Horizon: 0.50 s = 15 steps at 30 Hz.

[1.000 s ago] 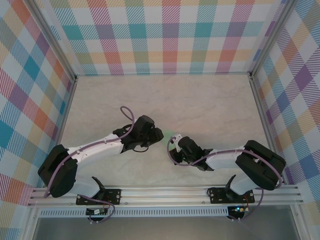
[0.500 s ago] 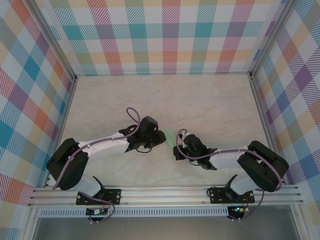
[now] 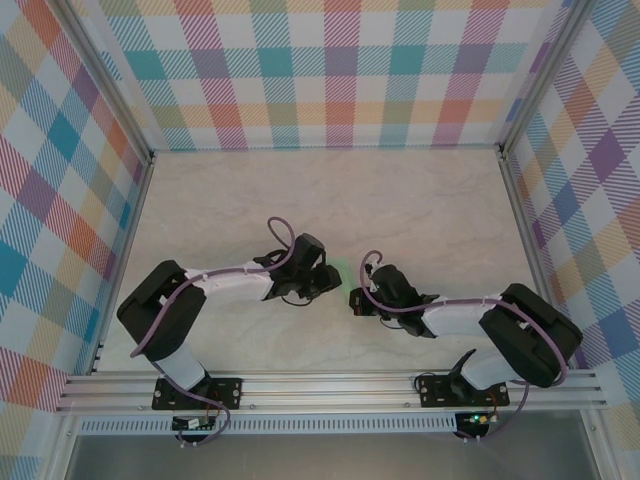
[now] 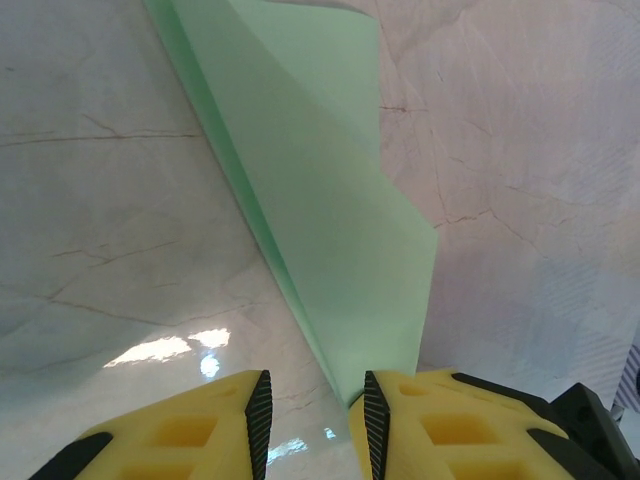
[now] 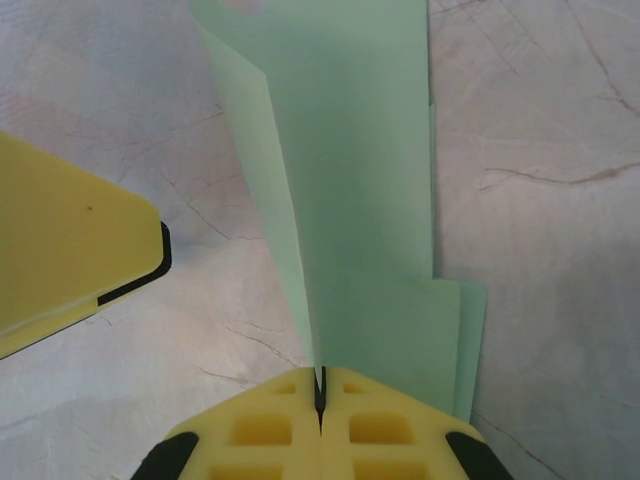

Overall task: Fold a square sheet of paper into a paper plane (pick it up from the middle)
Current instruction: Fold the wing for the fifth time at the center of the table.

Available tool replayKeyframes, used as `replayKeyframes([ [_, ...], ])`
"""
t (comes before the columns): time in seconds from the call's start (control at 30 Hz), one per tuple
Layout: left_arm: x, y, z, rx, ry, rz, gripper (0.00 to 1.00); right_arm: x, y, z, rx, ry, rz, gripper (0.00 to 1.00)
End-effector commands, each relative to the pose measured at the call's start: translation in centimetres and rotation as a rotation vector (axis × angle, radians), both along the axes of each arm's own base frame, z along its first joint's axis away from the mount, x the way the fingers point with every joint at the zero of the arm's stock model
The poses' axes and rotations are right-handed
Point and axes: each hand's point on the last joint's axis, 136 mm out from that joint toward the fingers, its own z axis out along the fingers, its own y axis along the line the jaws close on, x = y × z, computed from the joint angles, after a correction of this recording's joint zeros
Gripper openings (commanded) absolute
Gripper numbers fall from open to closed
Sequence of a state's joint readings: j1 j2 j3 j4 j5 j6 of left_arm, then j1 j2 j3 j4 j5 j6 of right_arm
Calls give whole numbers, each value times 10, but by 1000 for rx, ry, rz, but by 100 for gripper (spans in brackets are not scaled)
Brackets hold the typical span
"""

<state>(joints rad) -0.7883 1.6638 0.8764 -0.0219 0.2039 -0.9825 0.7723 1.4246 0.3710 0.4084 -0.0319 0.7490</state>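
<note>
Nearing the paper plane [image 4: 330,230], left end effector [image 4: 316,410] narrows, part-open; right [image 5: 320,388] still grips it.

Small mint-green paper plane [image 3: 341,272], just below the middle of the top view.
Folded long and narrow, with a sharp crease down its length. Standing up on edge, layers a little apart. Running from the bottom middle up to the top edge in both wrist views.

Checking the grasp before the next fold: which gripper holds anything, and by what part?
The right gripper pinches the paper plane by its near edge; the left gripper stands open, holding nothing.
</note>
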Motion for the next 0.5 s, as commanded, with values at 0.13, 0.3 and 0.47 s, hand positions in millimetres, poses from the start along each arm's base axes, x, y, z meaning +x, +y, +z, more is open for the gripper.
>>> replayKeyframes([
  [0.13,17,-25,12,-88,-32,-27,33,-3,-5,-12,25,104,-28,0],
  [0.3,21,-31,4,-83,-29,-38,32,-3,-7,-11,44,124,-38,0],
  [0.47,25,-36,-1,-84,-36,-46,32,-4,-10,-11,37,131,-43,0],
])
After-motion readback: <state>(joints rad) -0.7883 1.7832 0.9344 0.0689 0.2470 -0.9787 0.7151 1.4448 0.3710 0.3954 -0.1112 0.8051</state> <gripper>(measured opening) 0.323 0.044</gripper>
